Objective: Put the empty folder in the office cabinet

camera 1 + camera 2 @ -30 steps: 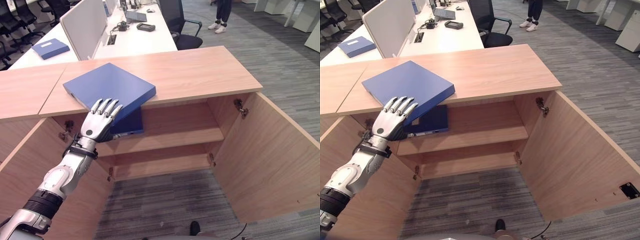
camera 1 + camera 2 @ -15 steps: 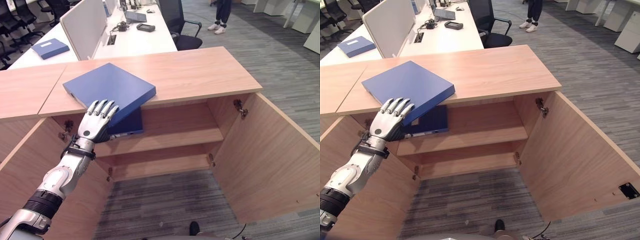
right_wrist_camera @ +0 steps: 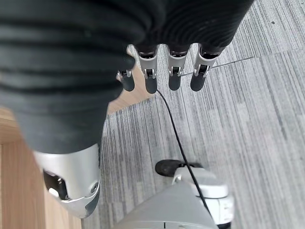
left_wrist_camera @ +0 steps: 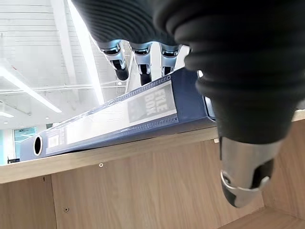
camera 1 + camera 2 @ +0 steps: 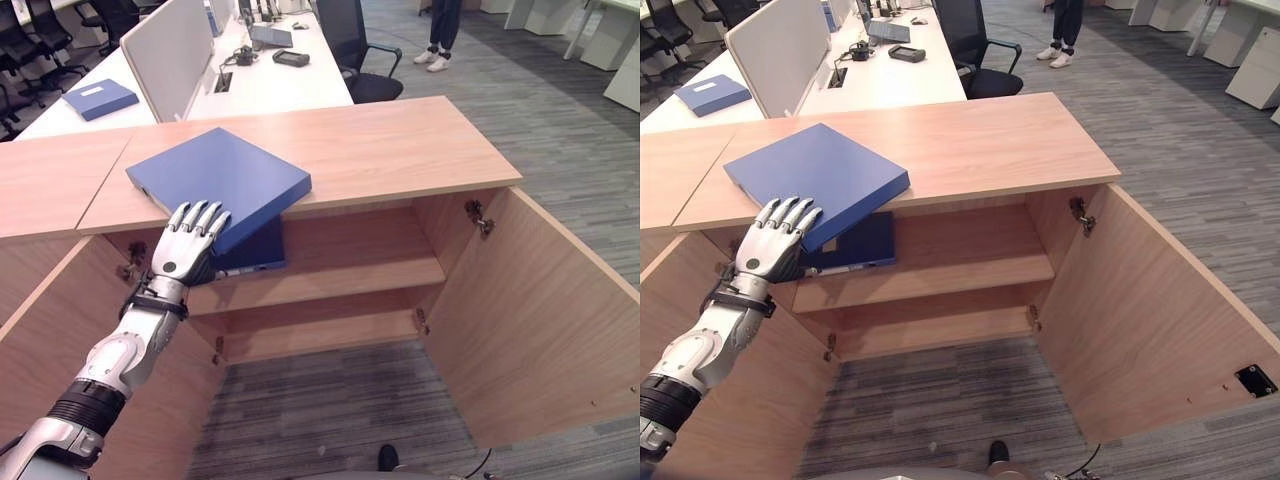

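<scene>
The blue folder (image 5: 220,177) lies at the cabinet top's (image 5: 400,140) front edge, overhanging. The left hand (image 5: 186,243) rests straight fingers on its near corner, thumb below, probably to pull it off.

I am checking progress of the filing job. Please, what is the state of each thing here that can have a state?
blue folder: closed, flat on the cabinet top, one corner overhanging the front edge.
left hand: open, straight fingers on the folder's near corner, thumb below.
right hand: open, hanging over the floor, holding nothing.
cabinet: both doors open.
second blue folder: lying on the upper shelf.
</scene>
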